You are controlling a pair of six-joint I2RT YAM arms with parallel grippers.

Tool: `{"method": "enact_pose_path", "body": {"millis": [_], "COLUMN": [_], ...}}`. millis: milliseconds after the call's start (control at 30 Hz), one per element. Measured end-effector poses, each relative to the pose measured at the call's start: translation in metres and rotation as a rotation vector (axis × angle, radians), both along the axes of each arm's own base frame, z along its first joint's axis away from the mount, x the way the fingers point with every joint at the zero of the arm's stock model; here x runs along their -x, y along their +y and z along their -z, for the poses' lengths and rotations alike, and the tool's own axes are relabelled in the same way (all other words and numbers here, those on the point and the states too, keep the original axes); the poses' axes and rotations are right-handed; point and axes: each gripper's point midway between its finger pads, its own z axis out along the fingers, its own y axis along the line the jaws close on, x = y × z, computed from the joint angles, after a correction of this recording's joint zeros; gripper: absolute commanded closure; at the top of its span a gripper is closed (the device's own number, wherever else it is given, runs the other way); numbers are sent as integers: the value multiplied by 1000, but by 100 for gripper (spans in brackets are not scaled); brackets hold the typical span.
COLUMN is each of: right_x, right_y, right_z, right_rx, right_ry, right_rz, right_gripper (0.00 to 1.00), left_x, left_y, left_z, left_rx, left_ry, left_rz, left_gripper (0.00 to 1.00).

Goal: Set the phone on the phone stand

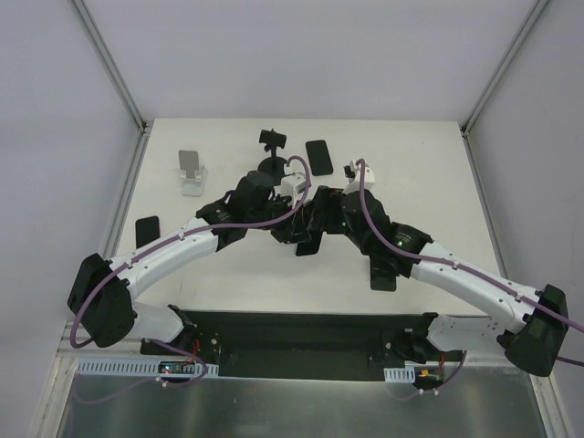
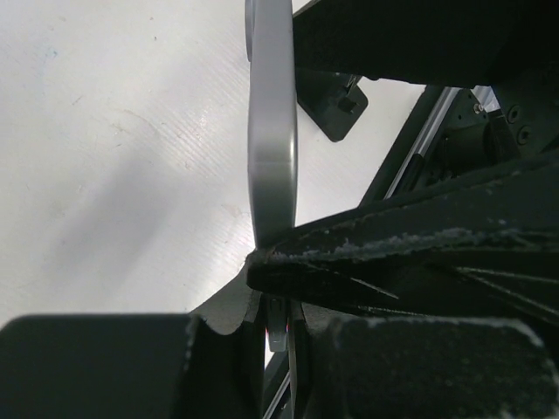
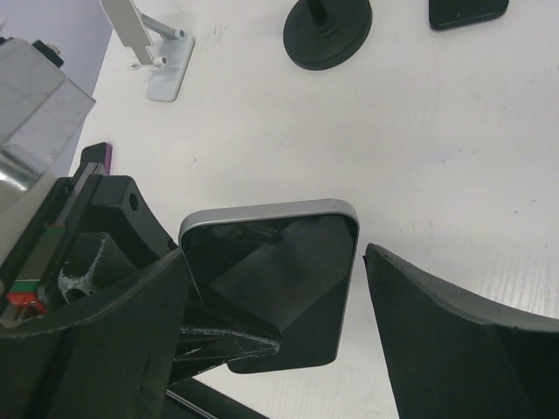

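The phone (image 3: 288,262), with a dark screen and a silver rim, is held above the table between both arms at mid-table (image 1: 307,233). My left gripper (image 2: 275,327) is shut on it; the phone shows edge-on (image 2: 272,131) in the left wrist view. My right gripper (image 3: 275,262) is open, its fingers (image 3: 454,332) on either side of the phone with a gap on the right side. The phone stand (image 1: 271,162), black with a round disc base (image 3: 327,30) and a clamp on top, stands behind the grippers at the table's back.
A second dark phone (image 1: 318,155) lies right of the stand. A small silver-white stand (image 1: 190,172) is at the back left. A dark flat object (image 1: 148,230) lies at the left edge, and another black object (image 1: 381,274) lies under the right arm.
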Motion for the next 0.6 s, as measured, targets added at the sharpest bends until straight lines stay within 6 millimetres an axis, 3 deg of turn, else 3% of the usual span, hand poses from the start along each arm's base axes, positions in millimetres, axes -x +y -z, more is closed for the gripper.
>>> {"method": "enact_pose_path", "body": {"millis": [600], "right_x": [-3], "right_y": [9], "right_z": [8], "right_rx": [8], "right_ry": [9], "right_rz": [-25], "right_gripper": [20], "left_x": [-2], "left_y": [7], "left_z": [9], "left_rx": [-45], "left_ry": [6], "left_rz": [-30], "left_gripper": [100]}}
